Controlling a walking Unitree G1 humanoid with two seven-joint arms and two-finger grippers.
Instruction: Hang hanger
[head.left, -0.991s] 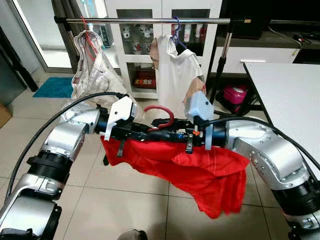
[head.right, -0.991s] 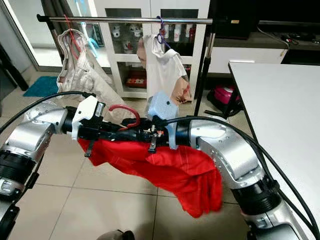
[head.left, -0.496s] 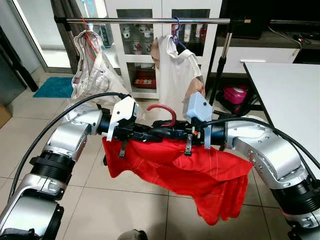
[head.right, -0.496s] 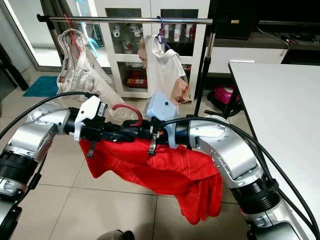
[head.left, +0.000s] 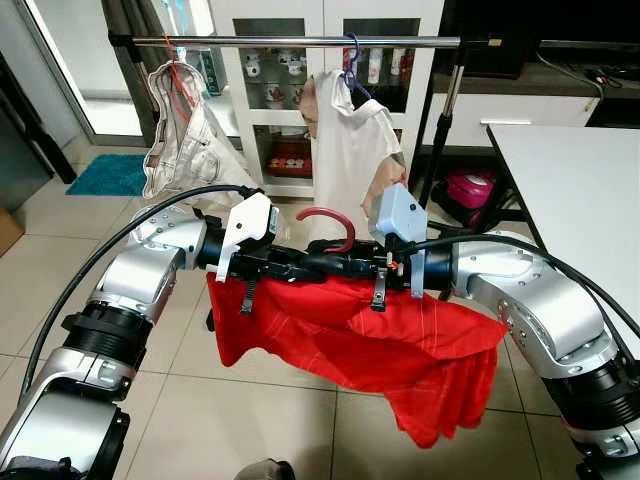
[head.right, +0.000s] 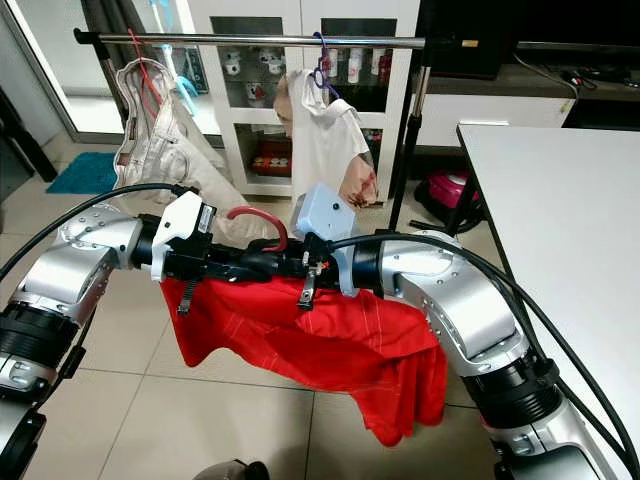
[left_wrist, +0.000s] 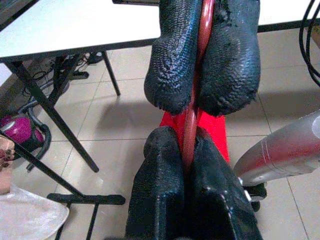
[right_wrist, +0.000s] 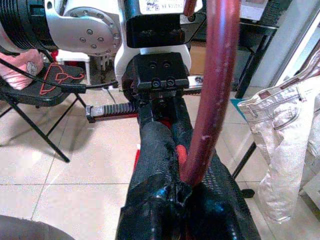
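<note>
A red hanger (head.left: 322, 225) with a curved hook carries a red garment (head.left: 400, 350) that droops below both arms. My left gripper (head.left: 300, 262) is shut on the hanger's bar from the left, and my right gripper (head.left: 335, 264) is shut on it from the right; the two meet tip to tip. In the left wrist view the red bar (left_wrist: 192, 110) runs between both pairs of black fingers (left_wrist: 175, 60). The right wrist view has the hook's stem (right_wrist: 215, 90) rising from my shut fingers (right_wrist: 155, 160). The clothes rail (head.left: 300, 41) stands ahead, higher than the hanger.
White trousers on a red hanger (head.left: 185, 140) and a white shirt on a purple hanger (head.left: 350, 130) hang on the rail. A white cabinet (head.left: 285, 90) stands behind it. A white table (head.left: 580, 190) is on the right, beside a pink vacuum (head.left: 470, 187). Tiled floor lies below.
Both arms have kept the hanger at about the same height, and the hook has tipped more upright. The red garment has swung slightly and bunched toward the right.
</note>
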